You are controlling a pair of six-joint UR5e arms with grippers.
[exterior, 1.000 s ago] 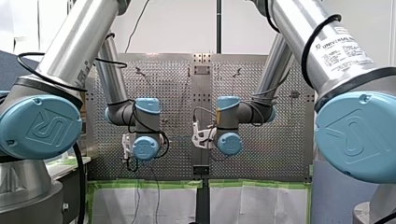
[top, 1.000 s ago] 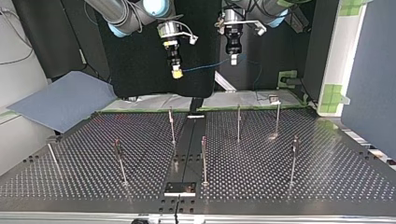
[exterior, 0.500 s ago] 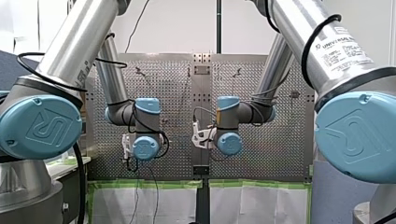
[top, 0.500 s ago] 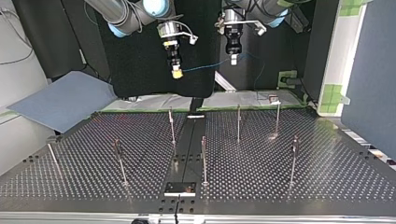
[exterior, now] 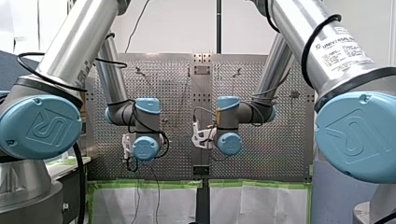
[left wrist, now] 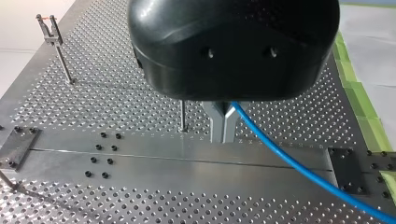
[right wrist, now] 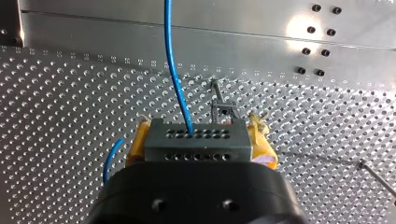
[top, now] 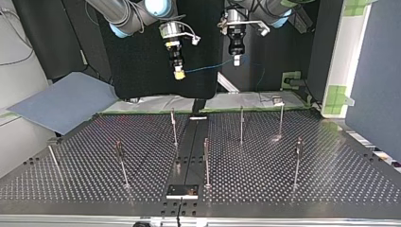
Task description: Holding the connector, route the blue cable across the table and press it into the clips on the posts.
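Front view: nothing of the task's things was readable over the desk [exterior: 261, 154].

Top view: the cable [top: 203, 69] ran between my right end effector [top: 178, 74] and my left end effector [top: 237, 60], well above the posts [top: 206, 161]. I judged it unclipped.

Left wrist view: the metal fingers [left wrist: 219, 123] were closed on the cable.

Right wrist view: the yellow pads [right wrist: 134, 144] clamped the connector [right wrist: 196, 140], with the cable leaving its face.

Assessment: the cable is light, limp and probably slick. Hold the rigid connector and pinch the cable near each clip.
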